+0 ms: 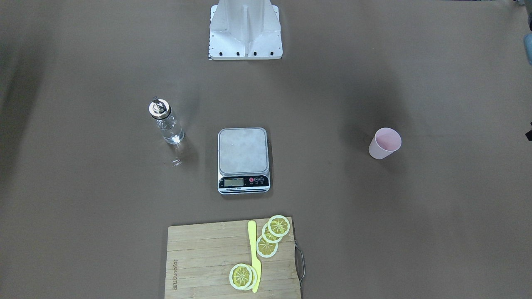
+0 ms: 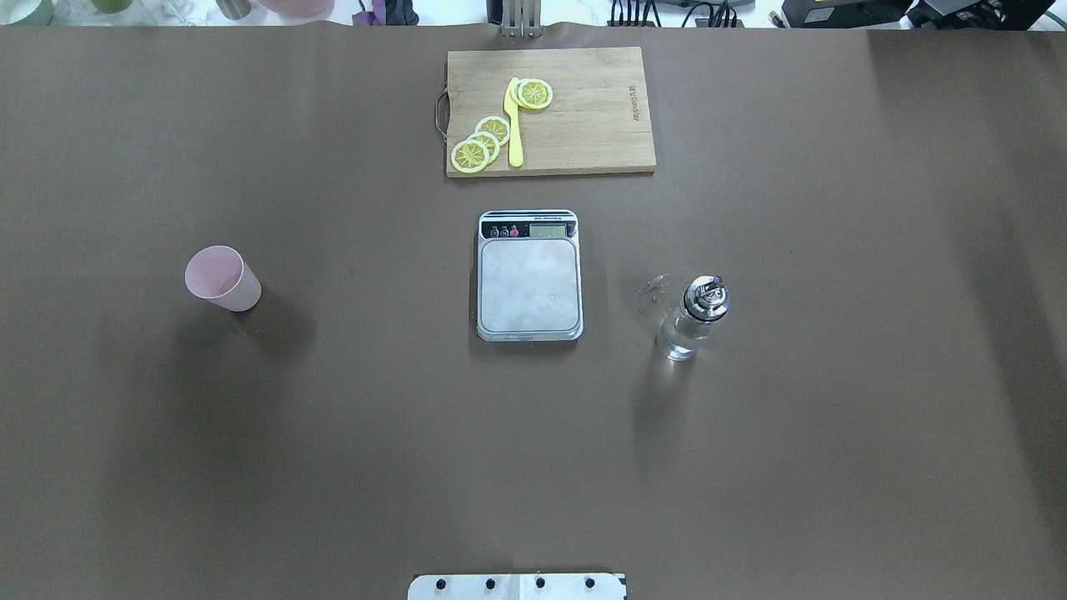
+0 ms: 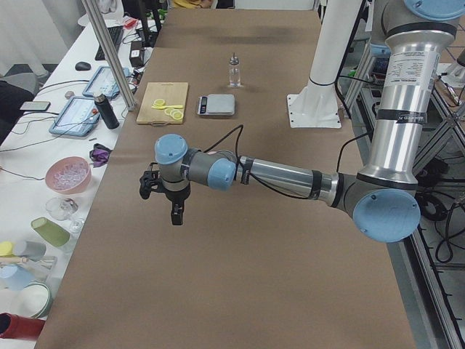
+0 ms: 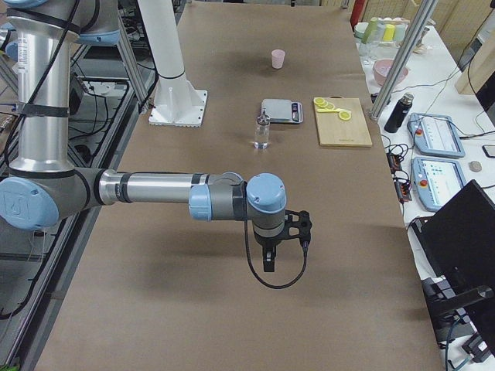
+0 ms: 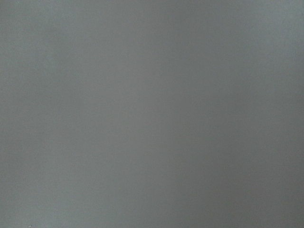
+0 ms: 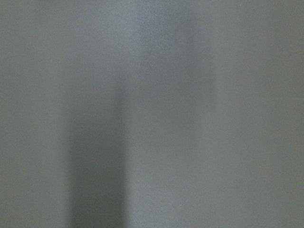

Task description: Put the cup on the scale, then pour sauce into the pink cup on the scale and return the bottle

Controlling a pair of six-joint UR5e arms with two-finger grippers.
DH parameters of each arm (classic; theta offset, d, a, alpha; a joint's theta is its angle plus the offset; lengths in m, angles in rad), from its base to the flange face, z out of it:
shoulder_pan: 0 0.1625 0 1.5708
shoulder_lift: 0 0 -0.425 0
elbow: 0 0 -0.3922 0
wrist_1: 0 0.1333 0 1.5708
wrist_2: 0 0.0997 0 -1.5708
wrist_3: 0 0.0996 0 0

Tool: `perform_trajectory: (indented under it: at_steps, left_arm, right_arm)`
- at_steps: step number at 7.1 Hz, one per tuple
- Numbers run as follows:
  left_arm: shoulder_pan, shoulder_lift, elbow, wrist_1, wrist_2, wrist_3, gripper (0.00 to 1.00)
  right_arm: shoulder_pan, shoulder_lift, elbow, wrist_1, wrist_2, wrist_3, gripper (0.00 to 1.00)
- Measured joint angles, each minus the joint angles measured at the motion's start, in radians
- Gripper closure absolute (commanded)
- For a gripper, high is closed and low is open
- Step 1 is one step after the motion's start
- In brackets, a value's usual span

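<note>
The pale pink cup (image 2: 222,279) stands upright on the brown table on my left side, and it also shows in the front view (image 1: 384,143). The scale (image 2: 529,276) sits at the table's middle with its steel platform bare (image 1: 243,160). The clear glass bottle (image 2: 696,317) with silver pourer cap stands upright right of the scale (image 1: 166,121), with clear sauce in its lower part. My left gripper (image 3: 176,211) hangs above the table's left end, far from the cup. My right gripper (image 4: 268,263) hangs above the right end. I cannot tell whether either is open. Both wrist views show only blurred grey.
A wooden cutting board (image 2: 583,125) with lemon slices (image 2: 483,142) and a yellow knife (image 2: 514,121) lies beyond the scale. The robot's white base (image 1: 245,31) stands at the near edge. Bowls, cups and tablets sit on a side bench (image 3: 69,174).
</note>
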Motion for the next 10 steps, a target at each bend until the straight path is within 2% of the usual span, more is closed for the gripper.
perform_trajectory:
  at_steps: [2,5,8,10]
  left_arm:
    - [0.09,-0.062,-0.009,0.0,0.001,-0.193,0.01]
    - [0.22,-0.13,-0.033,0.0,0.005,-0.44,0.02]
    - [0.332,-0.125,-0.098,-0.003,0.043,-0.596,0.03]
    - [0.402,-0.107,-0.124,-0.01,0.097,-0.66,0.03]
  right_arm:
    - [-0.003,-0.024,0.001,0.108,0.077,0.003,0.0]
    - [-0.044,-0.086,0.002,0.374,0.219,0.009,0.0]
    - [-0.126,-0.101,-0.019,0.59,0.281,0.011,0.0]
    - [-0.185,-0.096,-0.032,0.716,0.282,0.053,0.0]
